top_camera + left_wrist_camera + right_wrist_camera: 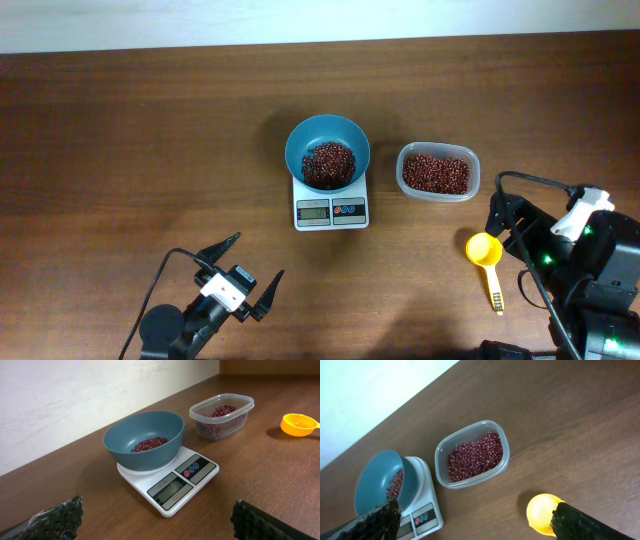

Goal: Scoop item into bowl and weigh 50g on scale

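Note:
The teal-blue bowl (300, 141) stands on the white scale (332, 211) at mid-table, with a small pile of red-brown beans (328, 165) in it. The left wrist view shows the bowl (142, 457), the beans (149, 443) and the scale (175, 487) from the front. The right wrist view shows the bowl (370, 480) and the scale (427, 505). My left gripper (258, 255) (157, 510) is open and empty, near the front edge, short of the scale. My right gripper (505, 235) (475, 515) is open and empty, with one finger over the yellow scoop (487, 255) (542, 512).
A clear plastic container (438, 192) holding more beans sits right of the scale, also in the left wrist view (220, 427) and the right wrist view (441, 457). The scoop (299, 424) lies on the table, handle toward the front. A white wall runs along the far edge.

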